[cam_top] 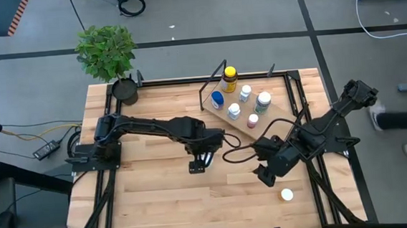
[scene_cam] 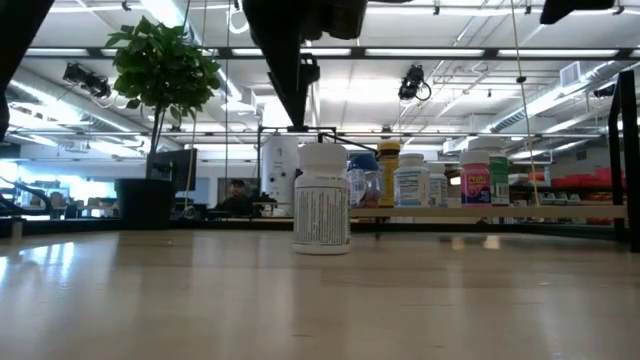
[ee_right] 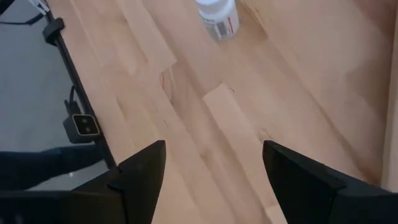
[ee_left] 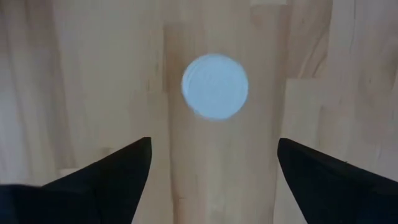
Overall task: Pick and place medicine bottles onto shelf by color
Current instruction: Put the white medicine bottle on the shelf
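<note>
- The left gripper hangs over the middle of the bench, on the near side of the shelf, and it points straight down.
- Its fingers are spread wide and hold nothing; between them the left wrist view shows the round white cap of a bottle standing on the wood below.
- In the low view this white bottle stands upright on the bench with its label to the camera, in front of the shelf.
- The right gripper is well above the bench, near the shelf's near end, with its fingers apart and empty.
- Another white-capped bottle stands alone on the bench, farther from the shelf than the right gripper; the right wrist view shows instead the bottle under the left gripper ahead of the fingers.
- On the shelf stand several bottles: an amber one with a yellow cap, a blue-capped one, and white-capped ones.
- A potted plant stands at the bench corner, well apart from the shelf.
</note>
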Controlling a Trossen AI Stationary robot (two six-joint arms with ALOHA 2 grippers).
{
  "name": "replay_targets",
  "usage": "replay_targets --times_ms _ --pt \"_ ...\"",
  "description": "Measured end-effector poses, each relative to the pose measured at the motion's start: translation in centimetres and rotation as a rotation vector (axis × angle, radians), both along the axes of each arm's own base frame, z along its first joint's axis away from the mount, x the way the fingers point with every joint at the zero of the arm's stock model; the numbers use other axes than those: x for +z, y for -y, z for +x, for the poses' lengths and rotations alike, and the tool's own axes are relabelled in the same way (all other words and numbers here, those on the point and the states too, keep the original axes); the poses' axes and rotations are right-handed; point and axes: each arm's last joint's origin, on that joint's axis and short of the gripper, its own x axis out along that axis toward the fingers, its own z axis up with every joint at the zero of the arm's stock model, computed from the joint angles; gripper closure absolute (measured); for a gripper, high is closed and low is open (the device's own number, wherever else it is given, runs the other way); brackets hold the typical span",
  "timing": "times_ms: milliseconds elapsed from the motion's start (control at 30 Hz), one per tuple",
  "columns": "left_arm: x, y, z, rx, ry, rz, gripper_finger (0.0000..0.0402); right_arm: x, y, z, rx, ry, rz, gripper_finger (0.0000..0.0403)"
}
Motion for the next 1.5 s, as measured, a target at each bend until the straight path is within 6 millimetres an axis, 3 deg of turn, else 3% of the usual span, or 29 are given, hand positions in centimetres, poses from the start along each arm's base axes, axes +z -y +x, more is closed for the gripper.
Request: replay_targets --times_ms 233,433,667,967,1167,1500 --pt "2.1 -0.3 -2.1 0.019 0.089 0.033 0.0077 0.1 0.4 0.4 0.045 0.018 -0.042 0.0128" --pt "2.7 -0.8 -5.8 0.089 0.253 0.000 0.0095 0.2 0.9 1.6 0.086 0.095 -0.129 0.0128" --pt "2.4 -1.4 -11.1 0.201 0.349 -0.060 0.0100 -1.3 1.2 5.9 0.170 0.186 -0.212 0.0126" --pt "2.3 -2.0 -16.6 0.350 0.401 -0.120 0.0100 -3.4 3.6 11.2 0.275 0.286 -0.300 0.0099" --pt "3.2 -2.2 -18.2 0.386 0.459 -0.150 0.0100 -5.3 5.2 13.0 0.323 0.243 -0.360 0.0086" --pt "3.9 -2.2 -18.9 0.388 0.501 -0.164 0.0100 -8.7 5.4 15.2 0.414 0.203 -0.353 0.0086"
